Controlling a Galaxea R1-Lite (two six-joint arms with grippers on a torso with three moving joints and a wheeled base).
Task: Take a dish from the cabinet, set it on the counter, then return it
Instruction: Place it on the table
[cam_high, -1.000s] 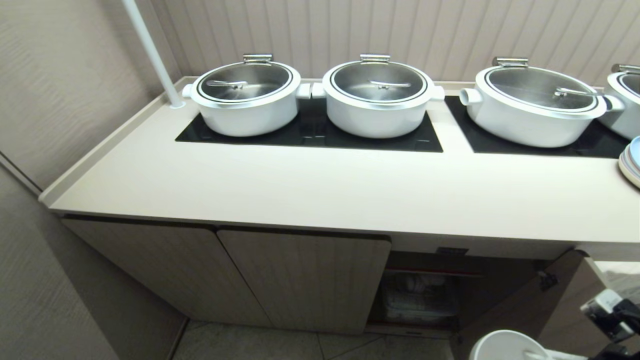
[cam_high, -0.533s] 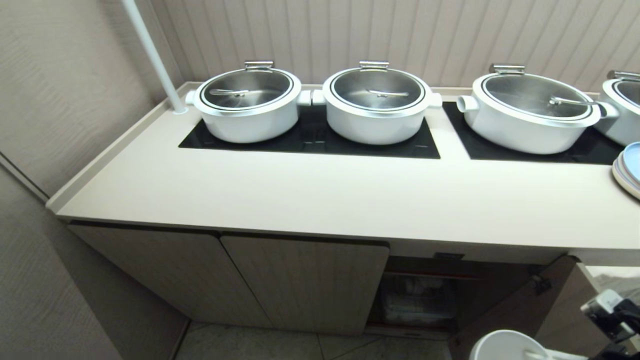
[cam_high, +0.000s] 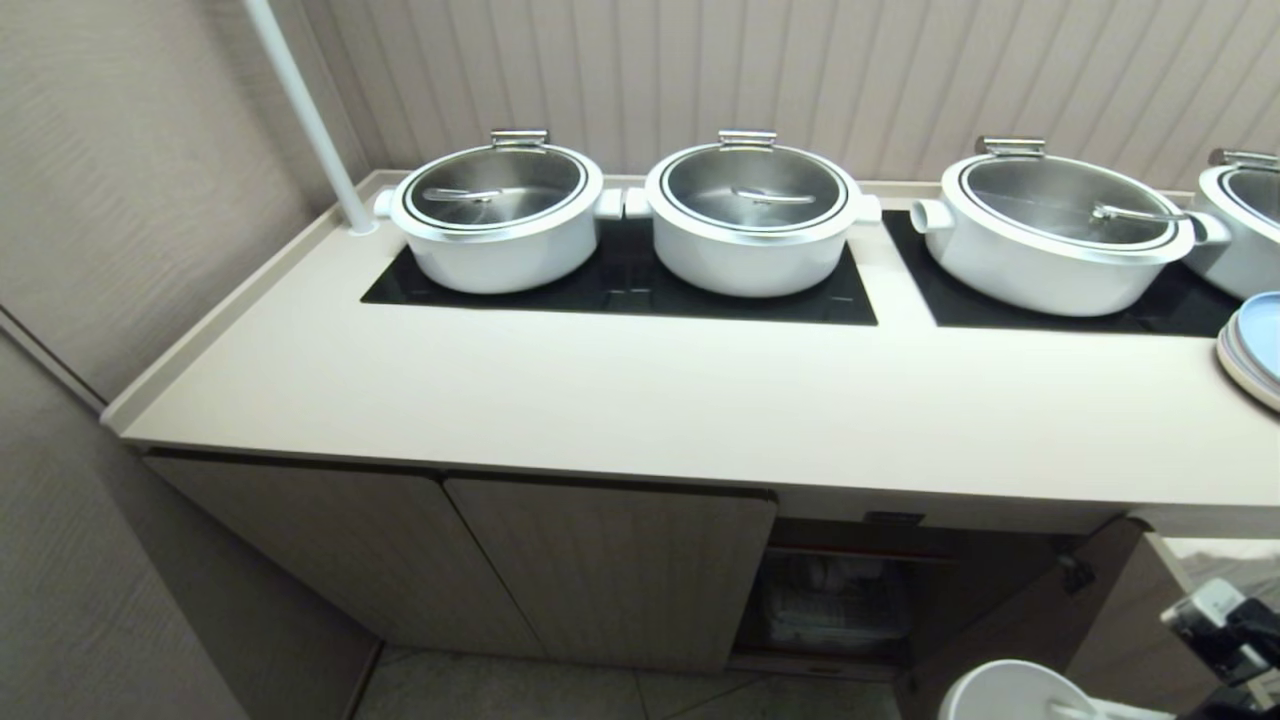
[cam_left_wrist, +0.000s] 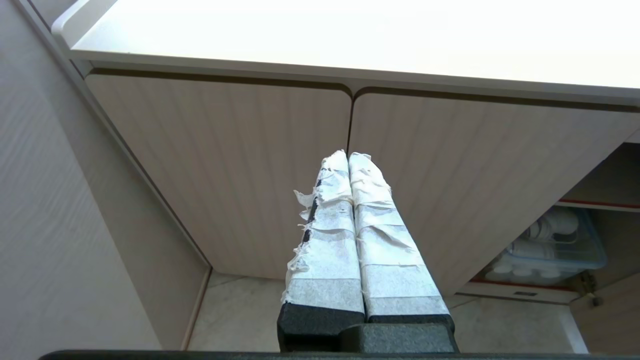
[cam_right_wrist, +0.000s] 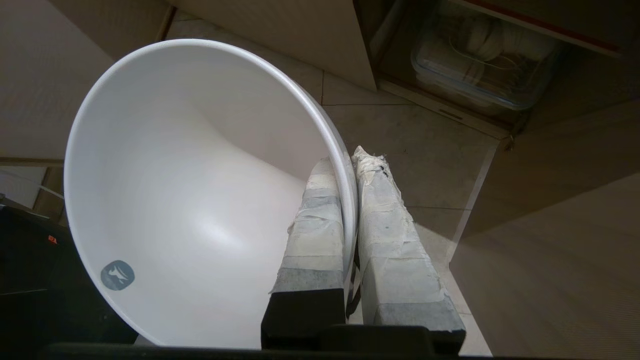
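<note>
- Bowl-wise: the dish (cam_right_wrist: 200, 200) is pinched by its rim in the right pincer (cam_right_wrist: 352, 165), one finger inside the wall, one outside, down low in front of the open cabinet (cam_high: 850, 600).
- Tabletop (cam_high: 640, 400) sits above and ahead of it, so I'd guess the move is up and over the front edge.
- Left pincer (cam_left_wrist: 348, 157) is closed on nothing, parked facing the shut doors.

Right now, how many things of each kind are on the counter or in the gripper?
White pots with glass lids, on the counter: 4
Stacks of pale-blue plates: 1
White bowl, held by the right gripper: 1
Total: 6
</note>
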